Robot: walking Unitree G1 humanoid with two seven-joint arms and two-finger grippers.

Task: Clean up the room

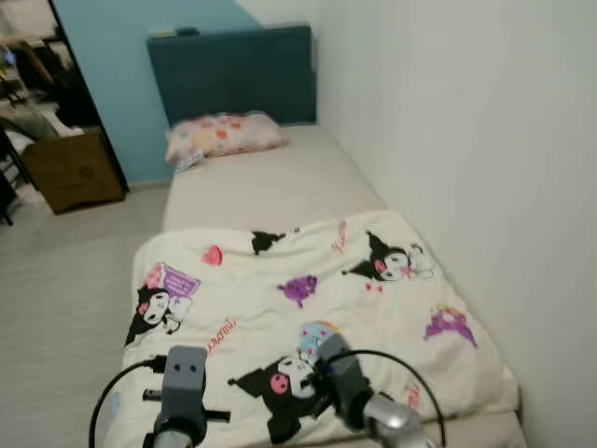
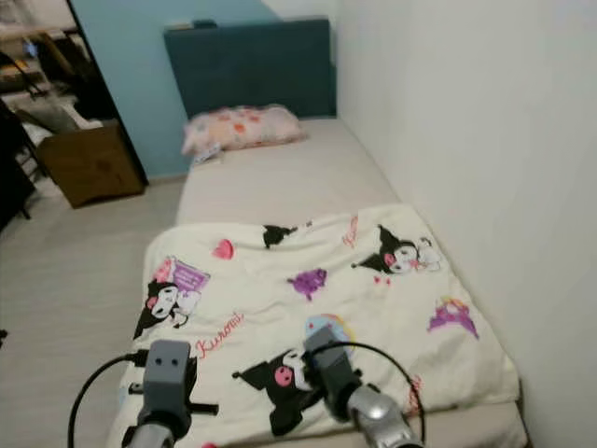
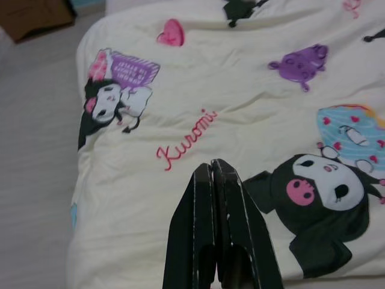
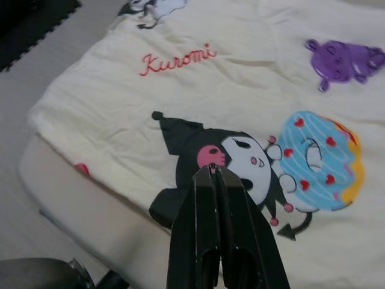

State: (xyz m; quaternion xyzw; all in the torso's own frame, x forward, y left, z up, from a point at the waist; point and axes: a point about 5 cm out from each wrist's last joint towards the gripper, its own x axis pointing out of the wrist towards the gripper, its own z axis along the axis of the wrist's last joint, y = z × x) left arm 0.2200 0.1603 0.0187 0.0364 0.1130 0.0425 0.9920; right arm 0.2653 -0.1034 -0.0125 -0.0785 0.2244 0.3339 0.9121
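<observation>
Currently, a cream blanket [image 1: 308, 308] printed with cartoon characters is seen spread over the foot half of the bed [image 1: 270, 182], with both arms held out low above its near edge. The left hand [image 3: 213, 171] is closed, its two black fingers pressed together with nothing between them, and it hovers over plain cloth just short of the red script lettering [image 3: 185, 137]. The right hand [image 4: 215, 174] is likewise shut and empty, poised above the black-hooded character [image 4: 231, 153], with the blue doughnut print [image 4: 319, 159] just beyond and to one side of it. Neither hand touches the cloth. The step in hand is judged to be the tidying of this blanket, either by smoothing it or by drawing it up toward the pillow [image 1: 222, 135], which lies well ahead of both hands by the teal headboard [image 1: 233, 73]. For that to be done well, the fingers would have to be opened first and a fold of cloth pinched near each front corner, not in the middle, so that the sheet is carried evenly. Both hands should be moved together and level, since an uneven pull would be likely to skew the blanket toward the wall [image 1: 466, 140]. The rumpled near edge, which stops short of the mattress's end, ought to be squared last.
</observation>
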